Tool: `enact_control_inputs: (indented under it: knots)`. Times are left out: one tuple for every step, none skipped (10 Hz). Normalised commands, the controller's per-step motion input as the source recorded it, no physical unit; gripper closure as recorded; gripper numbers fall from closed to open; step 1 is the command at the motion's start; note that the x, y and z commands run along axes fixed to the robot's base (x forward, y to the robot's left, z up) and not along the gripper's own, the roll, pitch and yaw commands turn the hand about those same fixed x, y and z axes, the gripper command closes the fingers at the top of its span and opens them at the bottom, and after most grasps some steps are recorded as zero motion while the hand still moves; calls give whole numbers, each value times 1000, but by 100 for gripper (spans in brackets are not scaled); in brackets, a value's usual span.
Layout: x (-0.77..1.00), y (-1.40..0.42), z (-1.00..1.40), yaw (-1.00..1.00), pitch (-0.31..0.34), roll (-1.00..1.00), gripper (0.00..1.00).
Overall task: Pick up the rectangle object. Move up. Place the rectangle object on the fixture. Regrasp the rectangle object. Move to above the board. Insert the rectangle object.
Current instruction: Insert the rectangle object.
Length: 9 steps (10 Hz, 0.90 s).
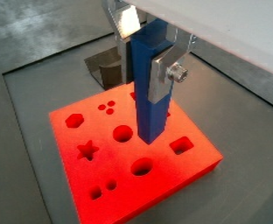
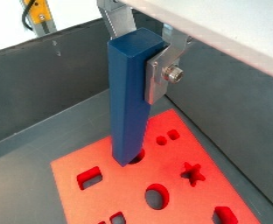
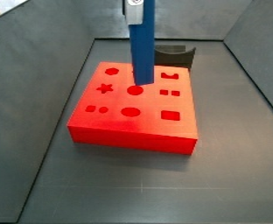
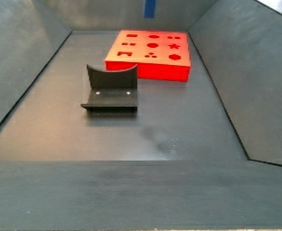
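The gripper (image 1: pixel 150 54) is clamping the upper end of the rectangle object (image 1: pixel 149 92), its silver fingers (image 2: pixel 163 72) pressing the bar's flat sides in both wrist views. The smooth blue bar is hanging upright above the board (image 3: pixel 136 127), its lower end standing over a round hole near the middle of the orange-red top; whether it is touching is unclear. The fixture (image 4: pixel 109 90) is sitting empty on the floor, apart from the board.
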Motion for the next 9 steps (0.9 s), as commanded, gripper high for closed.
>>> enact_control_inputs:
  knots:
    - [177, -9, 0, -3, 27, 19, 100]
    - [223, -17, 0, -20, 41, 26, 100]
    - [251, -26, 0, -31, 41, 26, 100]
    - [289, -51, 0, -29, 60, 37, 100]
    - [326, -86, 0, -26, 74, 53, 100]
    - [326, -89, 0, -23, 71, 51, 100]
    - [317, -91, 0, -20, 66, 50, 100]
    - [269, -80, 0, -9, 43, 39, 100]
    - [183, -34, 0, 0, 11, 14, 100]
